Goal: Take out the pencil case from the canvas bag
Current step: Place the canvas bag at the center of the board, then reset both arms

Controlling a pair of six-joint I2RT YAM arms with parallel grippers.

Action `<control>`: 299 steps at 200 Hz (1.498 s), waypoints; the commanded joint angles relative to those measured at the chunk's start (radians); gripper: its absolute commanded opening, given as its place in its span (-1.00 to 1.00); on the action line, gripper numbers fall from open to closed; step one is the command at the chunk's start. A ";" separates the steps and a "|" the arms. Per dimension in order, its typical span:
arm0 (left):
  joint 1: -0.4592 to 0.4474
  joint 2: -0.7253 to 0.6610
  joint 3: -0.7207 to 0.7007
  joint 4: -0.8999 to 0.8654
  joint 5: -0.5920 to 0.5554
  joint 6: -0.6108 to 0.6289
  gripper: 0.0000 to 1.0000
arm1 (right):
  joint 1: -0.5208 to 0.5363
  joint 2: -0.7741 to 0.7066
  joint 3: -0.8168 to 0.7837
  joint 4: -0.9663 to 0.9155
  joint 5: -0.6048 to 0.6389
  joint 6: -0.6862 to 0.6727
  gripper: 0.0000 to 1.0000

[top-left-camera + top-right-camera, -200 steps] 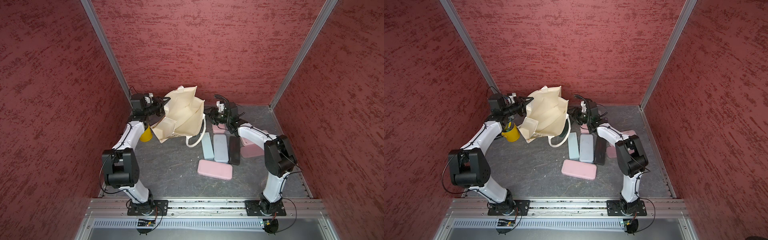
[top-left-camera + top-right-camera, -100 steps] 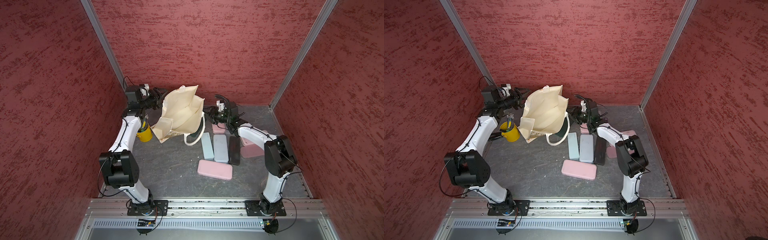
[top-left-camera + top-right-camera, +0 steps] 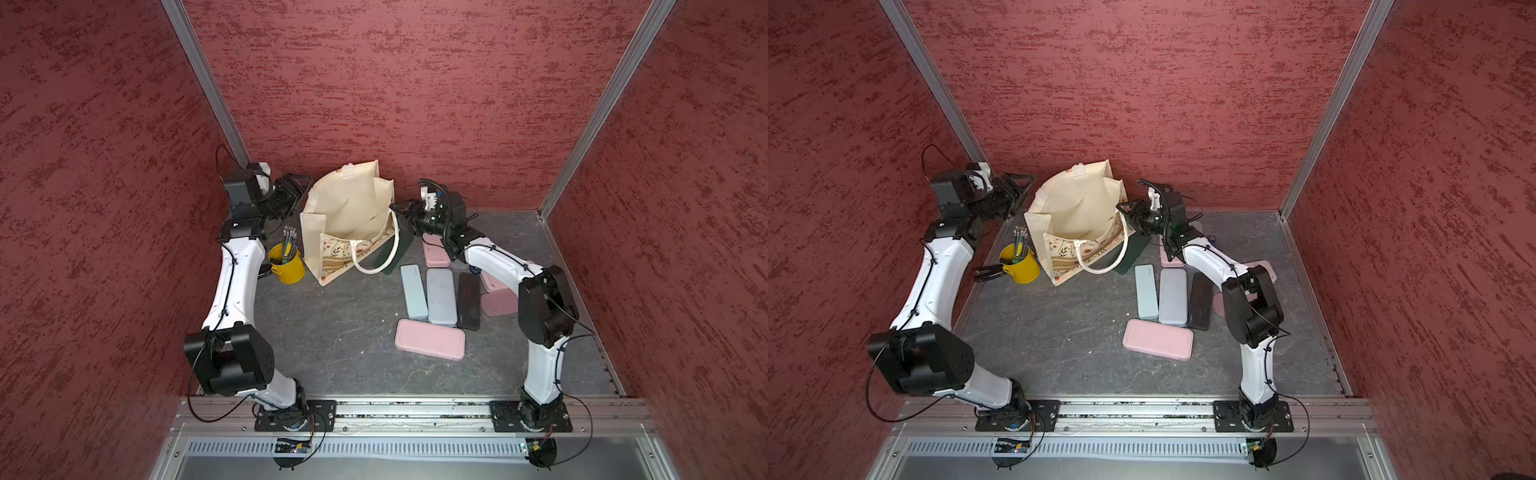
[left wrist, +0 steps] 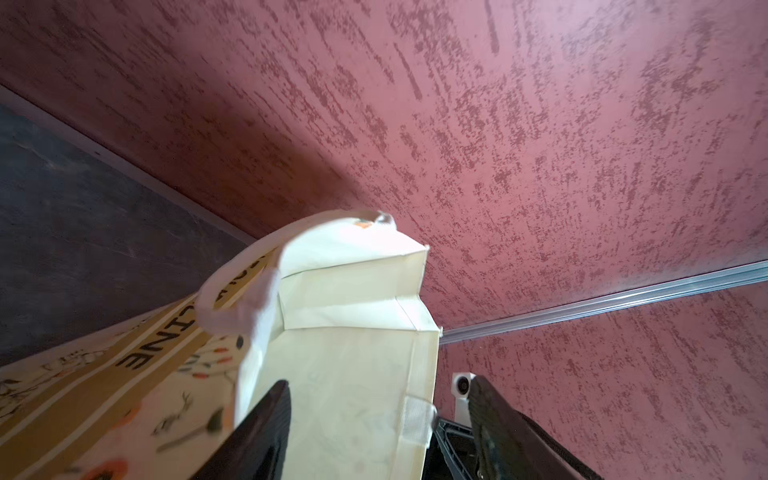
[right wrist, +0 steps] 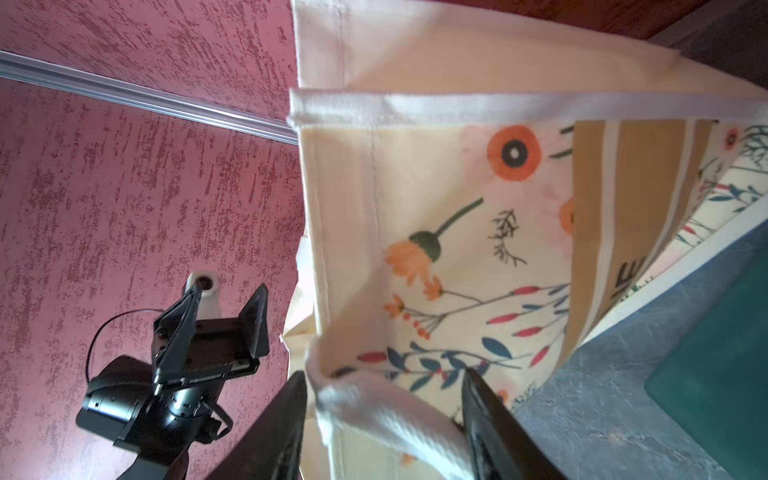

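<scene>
Upright by the back wall [image 3: 415, 104], mouth gaping upward: the canvas bag [image 3: 345, 203], flanked by both grippers. Just off its back corner, the left gripper [image 4: 380, 384], jaws spread wide and pinching nothing, the corner seam in line with the gap but beyond the fingertips [image 4: 274, 399]. At the opposite rim, the right gripper [image 5: 383, 374], jaws apart with the white rope handle [image 5: 386, 419] and a fold of rim between them; impossible to tell whether pressing or merely straddling. No pencil case to be made out inside: only cream folds down the mouth in both top views, so presumably low and hidden, well below either pair of jaws. Clear of both grippers, several cases out on the table [image 3: 353, 324], among them a pink pencil case [image 3: 430, 345], plus a dark green case [image 5: 715, 357] just beside the right jaws under the handle loop. Plenty to go wrong. With nothing pinned on the left side, likely sagging of the mouth, or a lean toward the yellow pencil pot [image 3: 286, 268] near the left jaws, on any nudge. If loose on the right, slipping of the rope from the gap; if tight, dragging or tipping of the whole bag on a pull. On reaching in, risk of snagging canvas or rope instead of the case, and of lifting the bag with it.
</scene>
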 commanded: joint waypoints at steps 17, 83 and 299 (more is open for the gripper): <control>0.062 -0.126 -0.087 -0.031 -0.067 0.091 0.38 | 0.016 0.074 0.114 -0.009 0.014 0.005 0.20; 0.104 -0.191 -0.196 -0.025 -0.049 0.089 0.38 | 0.019 0.106 0.112 -0.023 0.012 -0.008 0.20; 0.094 -0.625 -0.665 0.076 -0.387 0.322 0.37 | -0.236 -0.350 -0.326 -0.260 0.251 -0.378 0.23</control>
